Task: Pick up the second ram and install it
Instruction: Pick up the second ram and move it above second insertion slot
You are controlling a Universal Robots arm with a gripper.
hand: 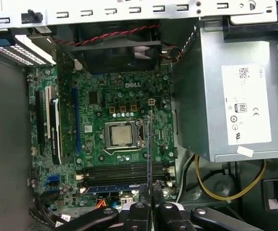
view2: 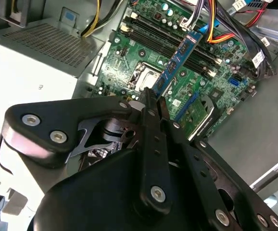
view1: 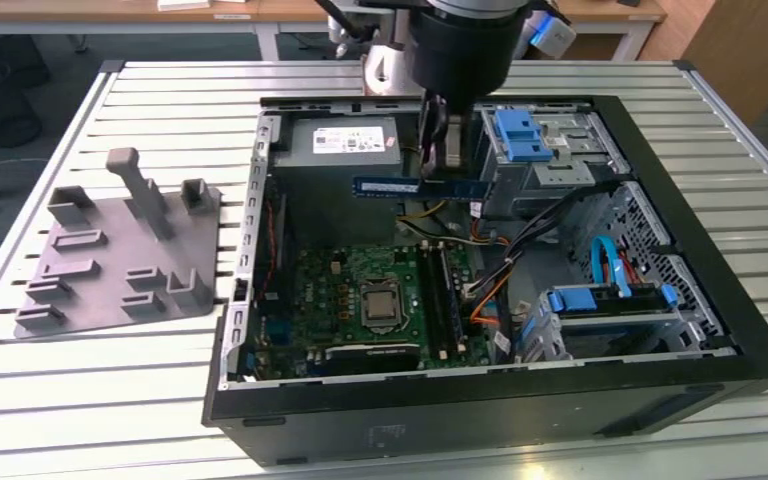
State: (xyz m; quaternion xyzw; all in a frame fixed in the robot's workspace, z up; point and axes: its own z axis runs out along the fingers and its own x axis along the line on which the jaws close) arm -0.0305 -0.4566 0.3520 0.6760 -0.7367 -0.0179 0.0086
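Black metal gripper, jaws clamped on the slim blue-green second ram, held level inside the open black computer case. Ridged green motherboard lies below (boxy silver power supply just beside).

Dark grey cylindrical robot arm reaching straight down from above, black two-fingered metal gripper pointing downward, fingers clamped on one slim blue-green memory stick, carried level in mid-air

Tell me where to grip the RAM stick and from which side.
Pinch the second ram across its two flat faces at the upper long edge, coming from above, as the gripper does: it is thin and level, and its lower edge is left free.
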